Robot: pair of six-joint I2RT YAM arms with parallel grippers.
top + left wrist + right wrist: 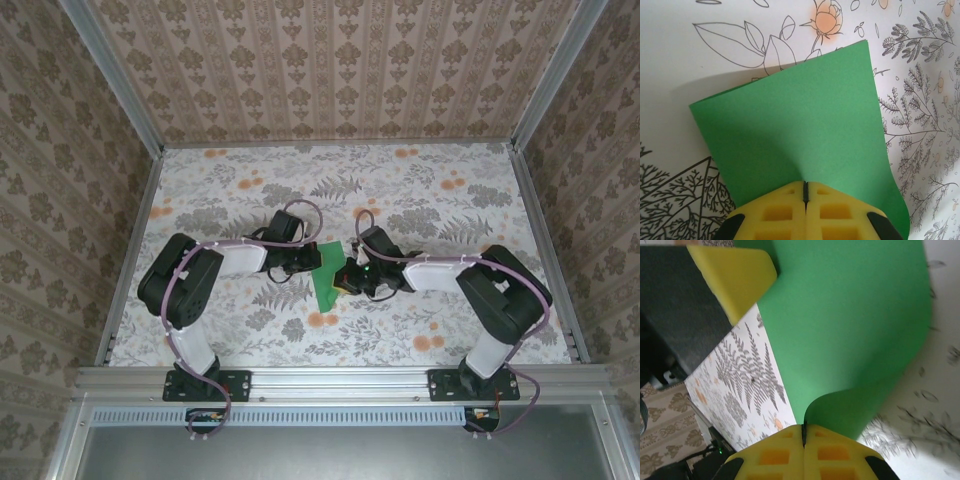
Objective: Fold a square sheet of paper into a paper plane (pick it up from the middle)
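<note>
Across the middle of the flower-printed surface (440,320), which is walled on three sides by panels of patterned wallpaper (340,60), two arms reach inward from an aluminium rail (340,382) at the near edge. Both the left arm (185,280) and the right arm (500,295) bend at a bulky black elbow. Their wrists come nose to nose near the centre, with purple cables (300,210) looping over both.

Between the wrists is the square sheet of paper (328,278), bright green and pinched from either side.

In the left wrist view the sheet (800,130) fans away from the left hand (805,192). That hand's yellow pads are pressed together on the sheet's near edge, with the paper puckering into the seam. A soft shadow lies on the surface along the far left edge of the sheet.

In the right wrist view the paper (850,315) bows in a loose curl that runs down into the right hand (803,432). Its yellow pads are likewise clamped tight on the green edge. One yellow pad (735,275) of the left hand meets the paper's far side there, with its black body behind it.
</note>
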